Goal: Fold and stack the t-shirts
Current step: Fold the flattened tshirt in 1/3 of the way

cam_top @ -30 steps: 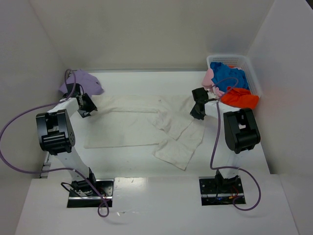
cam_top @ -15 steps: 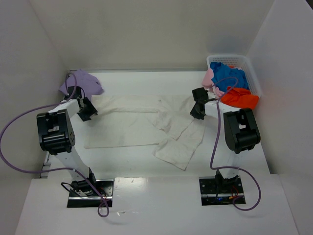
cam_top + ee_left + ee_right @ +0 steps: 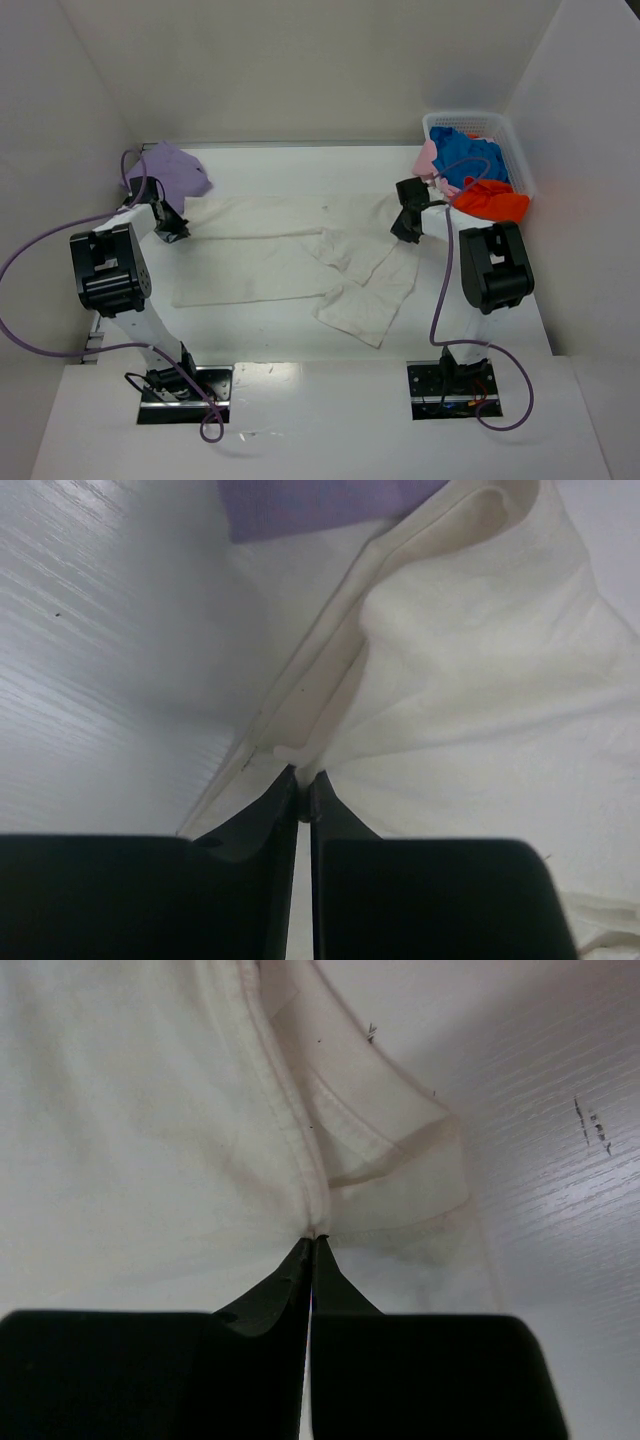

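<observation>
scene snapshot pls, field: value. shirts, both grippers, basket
shirt in work: off-white shirt, spread on the table, right part rumpled
left gripper: shut on the off-white shirt's far left edge
right gripper: shut on the off-white shirt's far right edge
lavender shirt: far left of the table, just behind the left gripper
basket: far right corner
basket contents: blue shirt, pale pink shirt, orange-red shirt spilling over the near rim

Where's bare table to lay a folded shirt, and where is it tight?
Bare: the far strip between the off-white shirt and the back wall, from lavender shirt to basket; also the table strip along the near edge. Crowded: centre and basket corner.
</observation>
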